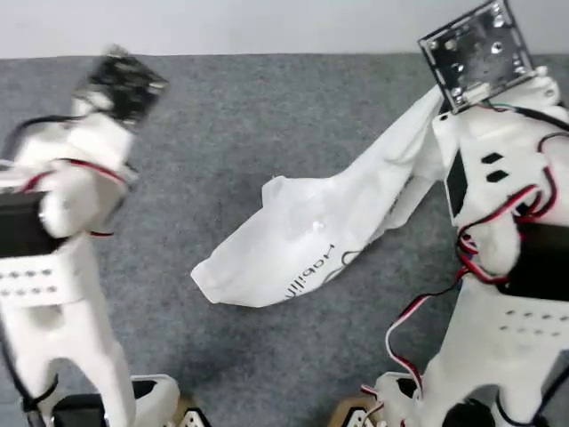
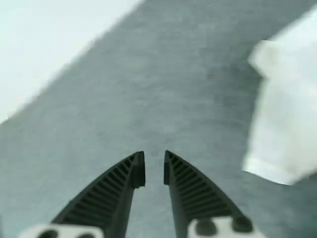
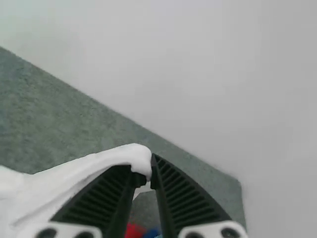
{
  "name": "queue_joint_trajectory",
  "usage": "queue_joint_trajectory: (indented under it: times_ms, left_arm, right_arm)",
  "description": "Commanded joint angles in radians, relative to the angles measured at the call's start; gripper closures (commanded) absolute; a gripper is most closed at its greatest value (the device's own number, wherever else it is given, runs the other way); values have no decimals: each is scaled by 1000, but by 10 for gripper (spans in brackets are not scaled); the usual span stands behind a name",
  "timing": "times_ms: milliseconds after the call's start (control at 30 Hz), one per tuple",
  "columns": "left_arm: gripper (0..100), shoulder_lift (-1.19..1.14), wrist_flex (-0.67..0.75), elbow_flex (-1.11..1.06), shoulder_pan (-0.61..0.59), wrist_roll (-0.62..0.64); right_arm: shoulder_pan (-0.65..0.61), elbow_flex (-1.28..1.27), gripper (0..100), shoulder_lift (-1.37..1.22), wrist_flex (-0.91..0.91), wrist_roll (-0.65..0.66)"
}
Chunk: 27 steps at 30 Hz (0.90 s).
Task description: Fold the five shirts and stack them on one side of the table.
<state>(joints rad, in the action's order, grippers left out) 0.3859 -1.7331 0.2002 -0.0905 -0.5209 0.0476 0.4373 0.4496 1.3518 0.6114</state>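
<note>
- On the grey table (image 1: 222,133), approx. mid-way btw. the two arms, lies one white shirt (image 1: 302,240). It is unfolded and crumpled, w/ soft creases along its length.
- The shirt runs as a long diagonal band. Its low, wide end rests on the table near the centre, and its narrow end rises toward the right arm (image 1: 507,222) at the far right.
- Dark print sits near the shirt's lower edge, prob. lettering, but it is curved over a fold and partly hidden.
- The right gripper (image 3: 142,173) is clamped on a bunched fold of the shirt (image 3: 74,173). White cloth is pinched between the black ribbed fingers and bulges over the tips, and the rest trails back along one finger.
- That held end is off the table, w/ a pale wall behind it.
- The left gripper (image 2: 154,171) hangs over bare table, its jaws a narrow gap apart w/ nothing between them.
- The shirt's rounded edge (image 2: 282,124) lies off to one side of the left gripper, apart from it.
- The left arm (image 1: 71,205) stands at the table's left side, well apart from the shirt.
</note>
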Motion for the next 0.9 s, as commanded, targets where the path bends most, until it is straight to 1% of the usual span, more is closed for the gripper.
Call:
queue_joint_trajectory:
  times_ms: [0,133,300,367,467,567,733,867]
  left_arm:
    - [918,-28,21,-120,130,91]
    - [911,-129,98,-199,230,110]
    - [820,-261,166,-200,362,112]
    - [800,-304,193,-200,404,112]
    - [788,-373,238,-200,450,110]
    - [780,-454,292,-199,482,107]
    - [775,-557,411,-199,489,107]
    - [775,-606,436,-173,500,107]
  right_arm:
    - [-16,6,988,-13,10,8]
    - [-16,6,988,-19,10,8]
    - [-13,6,988,-19,10,8]
    - [-12,6,988,-19,10,9]
    - [-12,6,988,-19,10,51]
    - [-12,6,988,-19,10,60]
    - [-12,6,988,-19,10,58]
    - [-10,6,988,-19,10,58]
